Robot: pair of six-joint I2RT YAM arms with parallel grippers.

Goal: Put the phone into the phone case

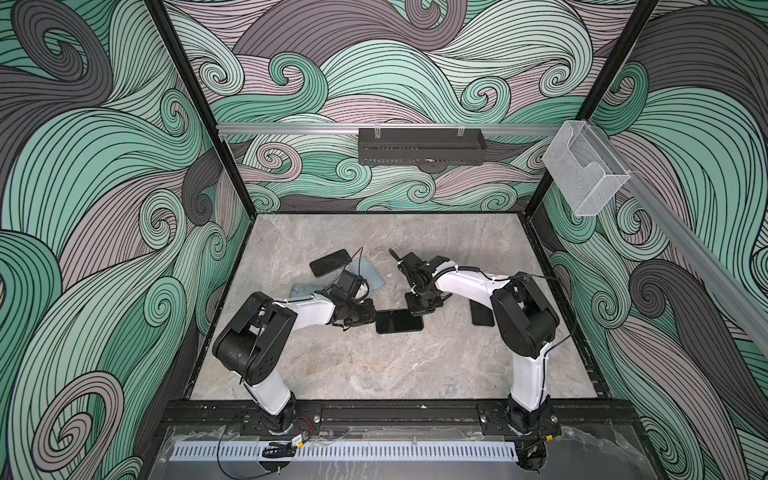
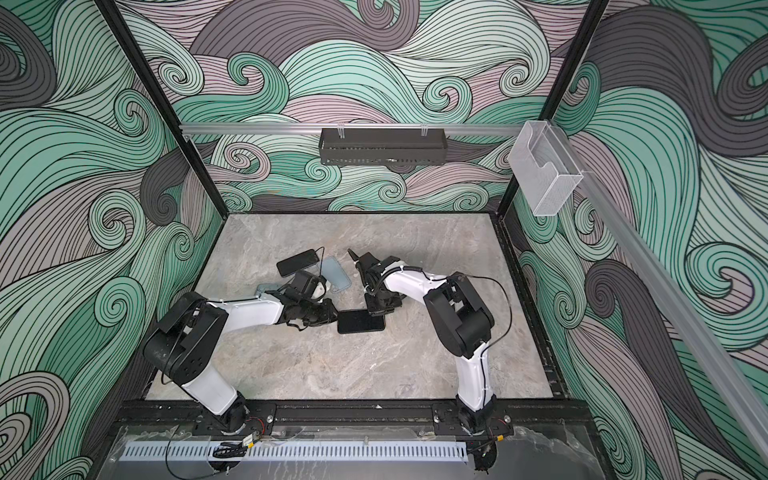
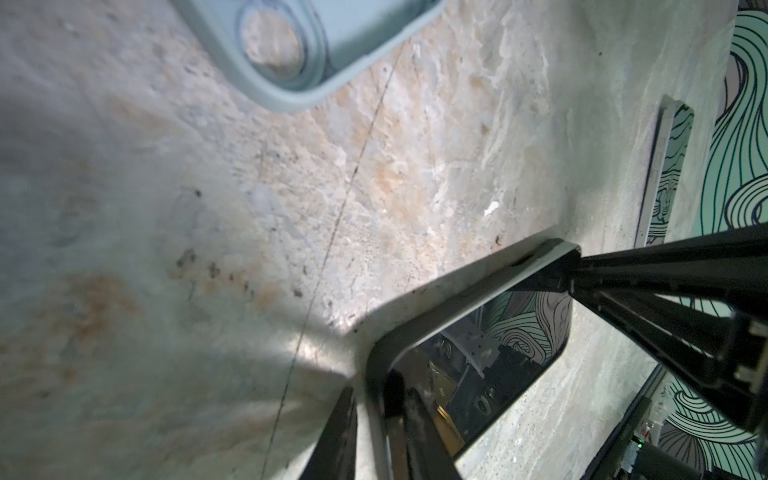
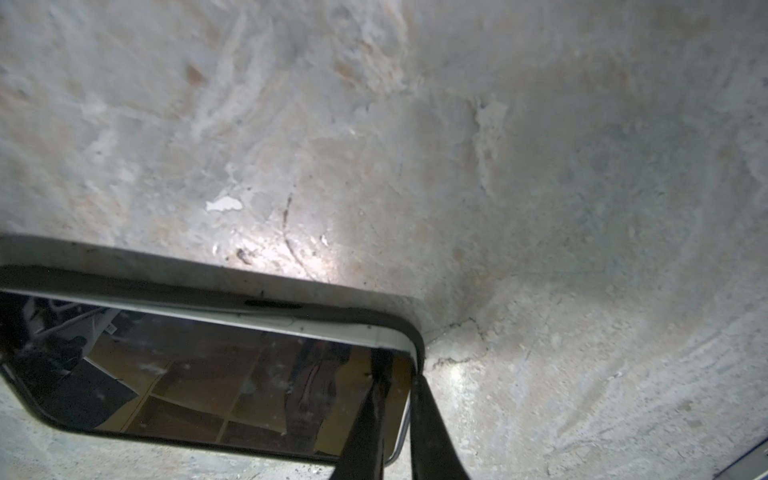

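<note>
The phone [image 1: 399,322] lay screen up near the middle of the desk [image 1: 374,370], sitting in the black phone case [image 4: 166,286]. In the right wrist view a white edge of the phone stood a little proud of the case rim along 1 long side. The left gripper [image 1: 371,318] was at the end of the phone nearer the left arm. The left wrist view showed its jaws pinching the case rim there, with 1 finger [image 3: 415,432] over the glass and the other outside the rim. The right gripper [image 1: 417,311] was at the far corner of the opposite end, its jaws drawn close together on the case rim in the same way, 1 finger [image 4: 365,415] on the screen. Farther back on the desk lay a 2nd dark phone [image 1: 330,262] and an empty pale blue case [image 1: 370,274], both clear of the jaws.
</note>
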